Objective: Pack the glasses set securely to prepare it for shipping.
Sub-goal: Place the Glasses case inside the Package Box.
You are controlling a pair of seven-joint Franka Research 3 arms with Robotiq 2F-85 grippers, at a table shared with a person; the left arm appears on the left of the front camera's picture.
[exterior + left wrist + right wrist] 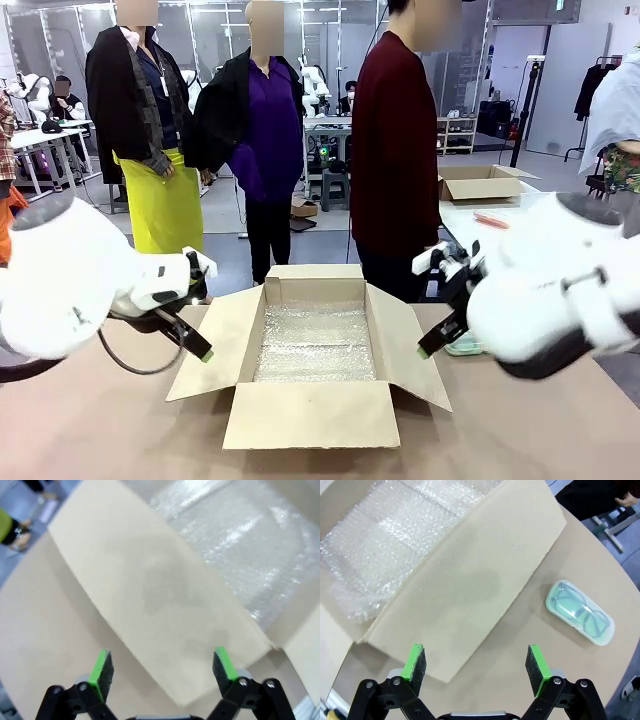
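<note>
The mint-green translucent glasses case (579, 612) lies flat on the brown table to the right of the open cardboard box (310, 415), with a pair of glasses visible inside it. In the front view the mint-green case (464, 346) peeks out from behind my right arm. My right gripper (476, 667) hovers open and empty over the box's right flap (470, 585), with the case off to one side of it. My left gripper (162, 672) hangs open and empty over the left flap (150, 590). Bubble wrap (315, 340) lines the box floor.
A person in a dark red top (395, 150) stands at the far side of the table, behind the box. All the box's flaps are spread outward. A second open cardboard box (480, 182) sits on another table at the back right.
</note>
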